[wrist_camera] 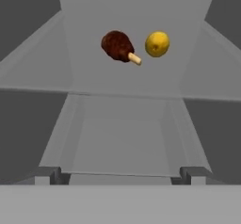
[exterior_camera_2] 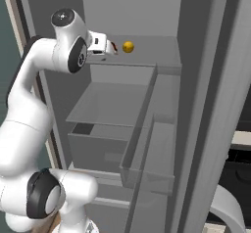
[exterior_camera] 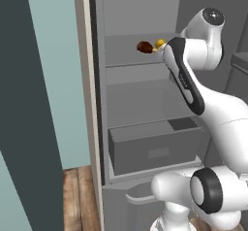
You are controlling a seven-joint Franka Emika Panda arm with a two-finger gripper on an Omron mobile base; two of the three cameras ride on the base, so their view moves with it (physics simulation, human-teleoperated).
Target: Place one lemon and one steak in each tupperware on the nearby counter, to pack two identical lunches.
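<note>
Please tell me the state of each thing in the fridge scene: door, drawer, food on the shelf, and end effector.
Fridge door: open.
Drawer: closed.
Lemon: resting on the upper shelf, not held.
Steak: lying beside the lemon on that shelf, not held.
End effector: open, empty, pointing at the food from a distance.

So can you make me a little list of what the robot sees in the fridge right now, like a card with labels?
place: open fridge, grey inside
upper shelf: holds a brown meat piece with a pale bone end and a lemon
how they sit: side by side, close together, meat to the left of the lemon in the hand view
lower part: a grey drawer
gripper: open, holding nothing, pointed at the shelf, short of the food
robot arm: raised toward the upper shelf
</note>
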